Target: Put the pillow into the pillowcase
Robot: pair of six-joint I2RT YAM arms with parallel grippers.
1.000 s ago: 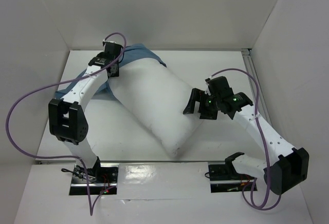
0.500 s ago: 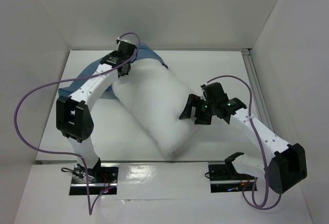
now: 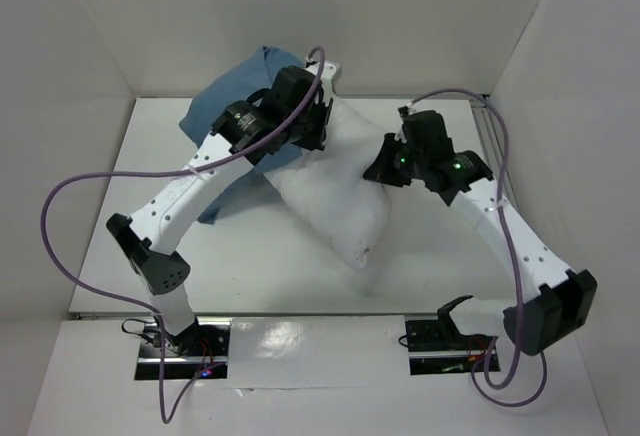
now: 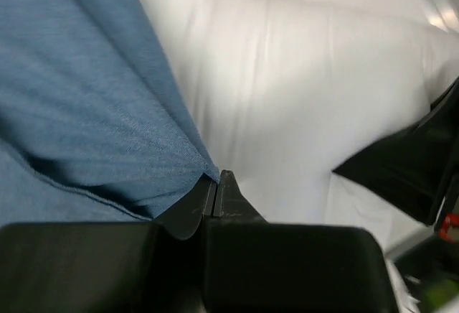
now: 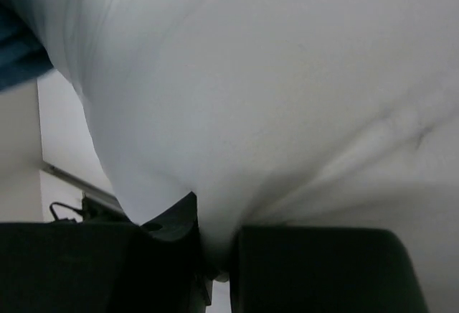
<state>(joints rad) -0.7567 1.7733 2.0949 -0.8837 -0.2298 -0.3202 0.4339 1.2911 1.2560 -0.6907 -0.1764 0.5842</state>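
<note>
left wrist: left gripper [image 4: 215,186] clenched on the hem of the pillowcase [image 4: 79,97], held up against the pillow [image 4: 287,90]. right wrist: right gripper [image 5: 214,247] pinching a fold of pillow cloth. step: drawing the case over the pillow, judged partway. next: spread hem, feed rest of pillow in. case contents: one end of the pillow.

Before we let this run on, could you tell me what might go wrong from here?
1. The left gripper pinches only the pillowcase edge at its very tips; the cloth could slip out under pull.
2. The right gripper grips just a small fold of the pillow; the bulky pillow may pull loose when pushed.
</note>
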